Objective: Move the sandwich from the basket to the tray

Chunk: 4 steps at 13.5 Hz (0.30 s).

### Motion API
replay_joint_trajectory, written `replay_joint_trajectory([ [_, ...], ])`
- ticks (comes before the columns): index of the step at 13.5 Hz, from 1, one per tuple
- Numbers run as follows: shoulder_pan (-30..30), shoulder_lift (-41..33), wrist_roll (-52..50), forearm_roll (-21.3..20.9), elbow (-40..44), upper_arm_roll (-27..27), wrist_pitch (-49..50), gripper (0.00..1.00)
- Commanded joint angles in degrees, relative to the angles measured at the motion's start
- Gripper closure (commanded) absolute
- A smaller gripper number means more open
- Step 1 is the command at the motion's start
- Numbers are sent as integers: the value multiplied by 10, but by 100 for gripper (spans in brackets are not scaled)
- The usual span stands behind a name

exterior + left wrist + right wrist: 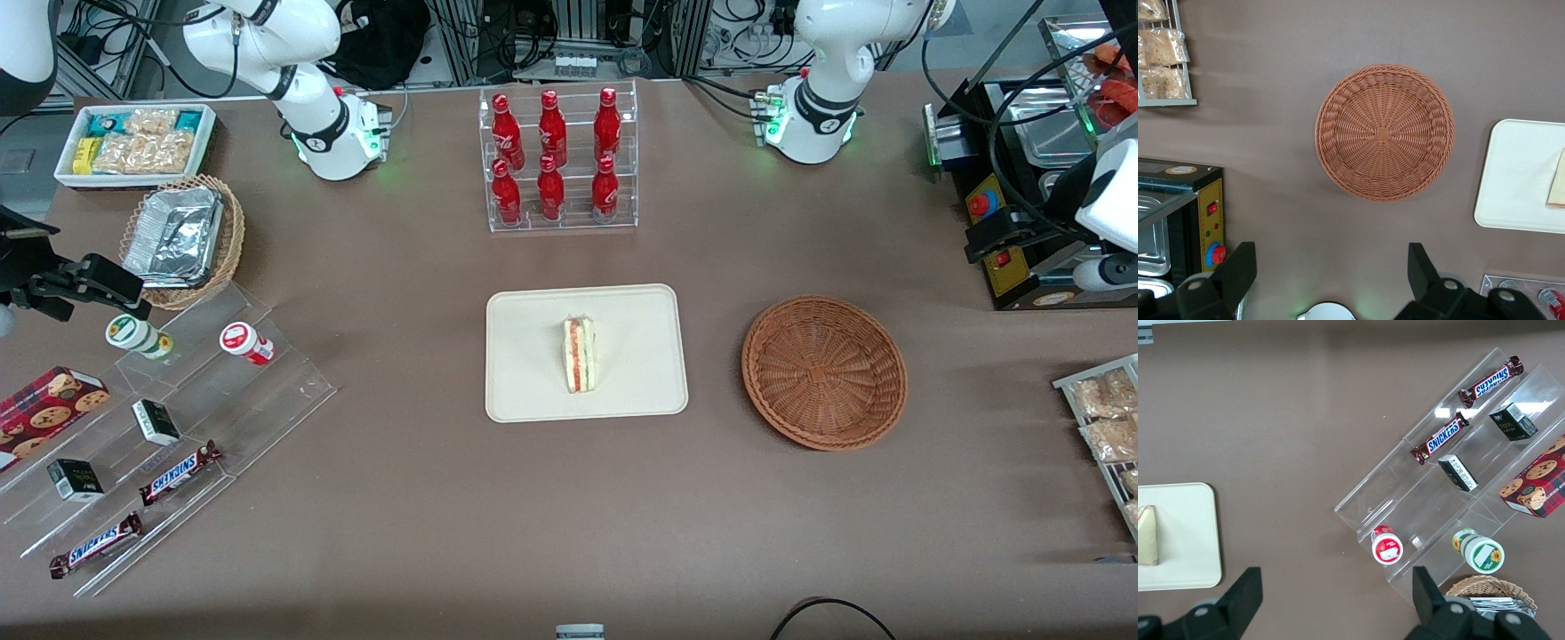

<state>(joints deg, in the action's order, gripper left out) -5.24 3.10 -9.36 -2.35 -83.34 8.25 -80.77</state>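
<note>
The sandwich (pixel 581 356) lies on the cream-white tray (pixel 640 391) in the middle of the table, its red and green filling stripes facing up. Beside the tray, toward the working arm's end, the reddish-brown woven basket (pixel 824 372) holds nothing. In the left wrist view my gripper (pixel 1331 248) hangs open high above the table with nothing between its fingers. That view looks down on the basket (pixel 1385 132), with the tray (pixel 1515 193) and an edge of the sandwich (pixel 1558 190) beside it.
A clear rack of red bottles (pixel 560 160) stands farther from the front camera than the tray. A black machine (pixel 1022 222) and a wire rack of snack packets (pixel 1107 418) sit at the working arm's end. A stepped acrylic stand (pixel 178 427), a tan basket with foil tray (pixel 182 236) and a white bin (pixel 133 142) are at the parked arm's end.
</note>
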Motion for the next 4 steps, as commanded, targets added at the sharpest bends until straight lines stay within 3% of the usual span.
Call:
replay_joint_trajectory([
  [1, 6, -2, 15, -2, 13, -15, 16, 0],
  [4, 5, -7, 16, -7, 13, -17, 17, 0],
])
